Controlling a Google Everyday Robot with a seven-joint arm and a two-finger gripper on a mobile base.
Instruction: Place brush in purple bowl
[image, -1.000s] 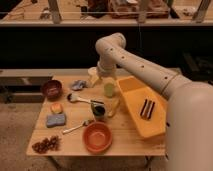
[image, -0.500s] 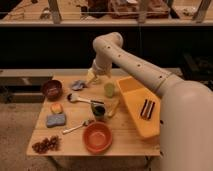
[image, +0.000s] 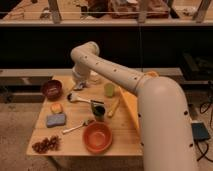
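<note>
The brush lies on the wooden table, its dark tuft pointing left and its pale handle running right toward a dark green cup. The purple bowl sits at the table's back left, empty. My gripper hangs low over the back of the table, just above and behind the brush's tuft end and to the right of the purple bowl. It is open and holds nothing.
An orange bowl stands at the front, with a metal spoon to its left. A blue sponge, a small orange item and grapes fill the left side. A light green cup, a banana and a yellow tray lie to the right.
The arm has swung left and lowered, bringing the gripper from the back middle of the table down toward the brush's tuft end. The objects have not moved.
</note>
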